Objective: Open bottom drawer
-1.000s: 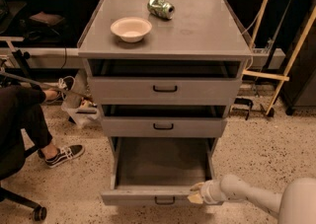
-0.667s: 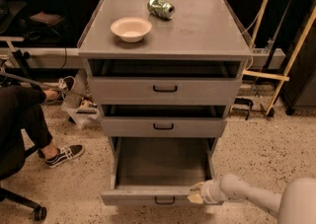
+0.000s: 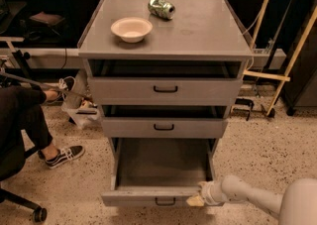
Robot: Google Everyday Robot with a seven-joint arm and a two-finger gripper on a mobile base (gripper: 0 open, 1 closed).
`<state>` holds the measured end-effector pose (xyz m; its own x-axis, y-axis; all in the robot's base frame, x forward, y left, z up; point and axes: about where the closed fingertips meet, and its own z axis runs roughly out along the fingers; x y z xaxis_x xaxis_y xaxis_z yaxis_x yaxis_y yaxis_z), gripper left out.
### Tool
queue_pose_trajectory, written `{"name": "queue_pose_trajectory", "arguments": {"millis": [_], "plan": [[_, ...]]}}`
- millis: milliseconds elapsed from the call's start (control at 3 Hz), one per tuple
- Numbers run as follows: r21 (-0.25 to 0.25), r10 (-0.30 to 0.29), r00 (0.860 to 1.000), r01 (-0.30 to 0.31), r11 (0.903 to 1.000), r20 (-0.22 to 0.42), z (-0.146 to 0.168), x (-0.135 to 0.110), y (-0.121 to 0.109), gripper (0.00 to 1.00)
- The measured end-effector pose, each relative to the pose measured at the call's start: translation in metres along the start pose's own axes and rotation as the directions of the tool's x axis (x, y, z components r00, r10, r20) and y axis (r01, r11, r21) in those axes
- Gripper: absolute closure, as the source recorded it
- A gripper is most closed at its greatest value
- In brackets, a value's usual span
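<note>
Surface takes the upper centre of the frame.
- On it, left of centre: bowl.
- Can lies on its side behind the bowl and to its right, apart from it.

Three drawers are stacked under the surface:
- Top drawer sits directly below.
- Middle drawer is under that.
- Bottom drawer is lowest and stands out farthest toward the bottom edge of the frame.

Tool is at lower right, against the right front corner of the bottom drawer. Its arm runs off to the lower-right corner.

Left of the drawers, a shoe is on the floor, with a chair castor in the lower-left corner. Poles lean at upper right, beside the surface.
</note>
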<state>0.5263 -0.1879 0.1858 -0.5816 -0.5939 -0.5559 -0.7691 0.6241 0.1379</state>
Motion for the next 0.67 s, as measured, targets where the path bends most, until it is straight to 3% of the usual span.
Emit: {"name": "queue_pose_trajectory", "arguments": {"millis": [333, 667], "plan": [[0.0, 0.0, 1.0, 0.0, 1.0, 0.0, 0.0, 0.0, 0.0, 0.0], [0.0, 0.0, 1.0, 0.0, 1.0, 0.0, 0.0, 0.0, 0.0, 0.0]]}}
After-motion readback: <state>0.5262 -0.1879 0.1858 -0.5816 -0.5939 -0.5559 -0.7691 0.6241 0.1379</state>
